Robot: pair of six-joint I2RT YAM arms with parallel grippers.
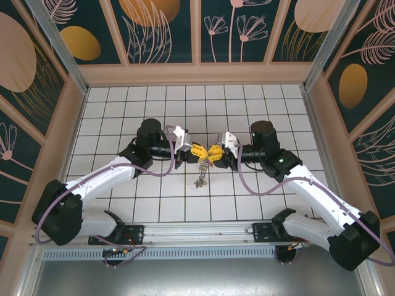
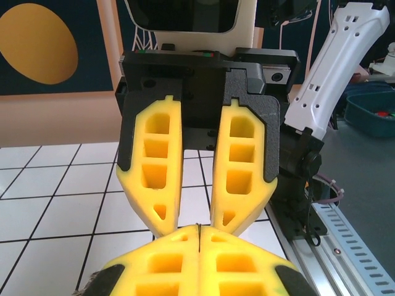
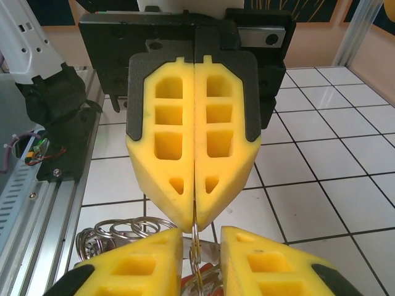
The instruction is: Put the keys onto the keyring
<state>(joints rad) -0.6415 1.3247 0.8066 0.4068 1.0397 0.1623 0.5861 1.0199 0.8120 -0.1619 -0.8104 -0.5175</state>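
From above, we have the two arms nose to nose over the white tiled worktop (image 1: 259,191). The left claw (image 1: 197,149) and the right claw (image 1: 215,152), both with yellow foam pads, are almost tip to tip. Just below where they meet hangs the thin grey metal keyring (image 1: 200,176), a small dangling cluster held clear of the tiles. It is too small here for us to pick out single keys or count what is already threaded.

Over to the left wrist. At the bottom of the view the left claw (image 2: 199,246) has its own pads pressed together, only a hairline seam between them. Facing it, the right claw (image 2: 195,216) has its pads apart with a clear gap.

Now the right wrist, the best look. The left claw (image 3: 194,219) across from us is clamped shut, and a thin silver wire of the ring runs out of its tip, straight down into the gap of the right claw (image 3: 202,242). The right claw's pads stand apart on either side of the wire, and we see them gripping nothing. To the left of that claw, several loops of bright wire bunch together.

Our read: the ring is lifted and held firm, so the set-up is done. The threading itself looks unfinished, with the right claw free to work.
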